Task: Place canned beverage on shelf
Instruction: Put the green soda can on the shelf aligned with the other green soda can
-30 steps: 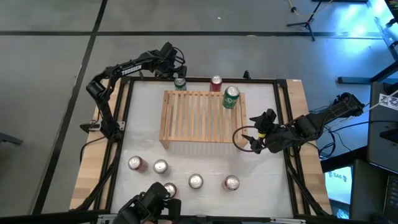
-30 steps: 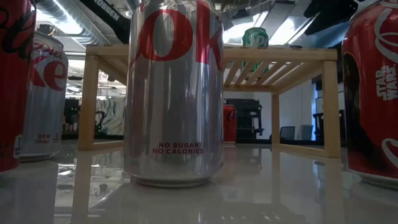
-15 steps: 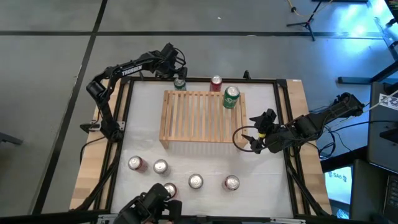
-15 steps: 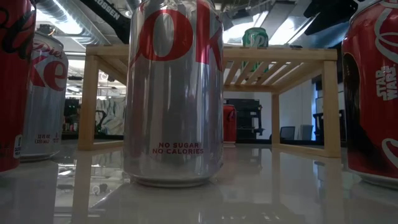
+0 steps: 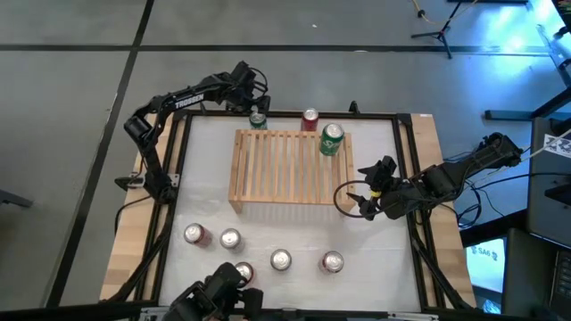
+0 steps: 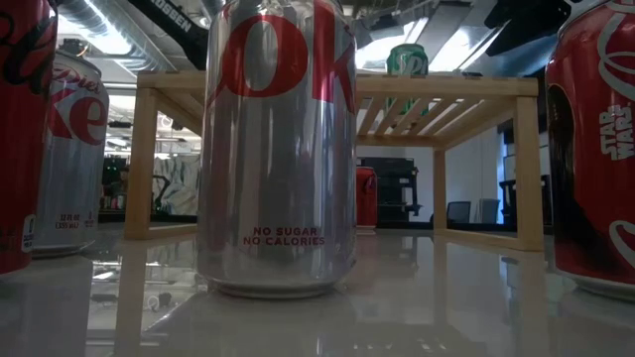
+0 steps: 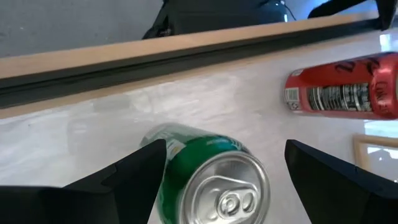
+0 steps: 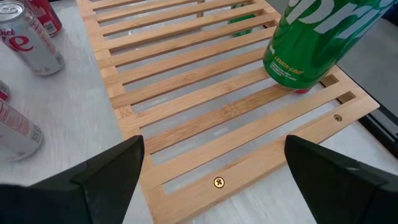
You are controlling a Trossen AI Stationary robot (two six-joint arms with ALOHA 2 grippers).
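The light wooden slatted shelf (image 5: 287, 168) stands mid-table. One green can (image 5: 332, 139) stands upright on its far right corner, also seen in the right wrist view (image 8: 314, 37). A second green can (image 5: 258, 119) stands upright on the table just behind the shelf's far left corner. My left gripper (image 5: 253, 107) is open over it, and its fingers (image 7: 134, 171) stand on either side of the can's top (image 7: 214, 180). My right gripper (image 5: 360, 191) hovers open off the shelf's right end, holding nothing. My left gripper comes at the green can slanting down from the far side. One finger (image 7: 146, 158) stands right against the can's side (image 7: 177, 146), and I cannot tell whether it touches. The other finger stands clear of the can.
A red can (image 5: 310, 119) stands on the table behind the shelf, right of the green one. Several red and silver cans (image 5: 281, 259) stand in a row near the front edge, and a silver one (image 6: 276, 149) fills the low view. A dark frame rims the table.
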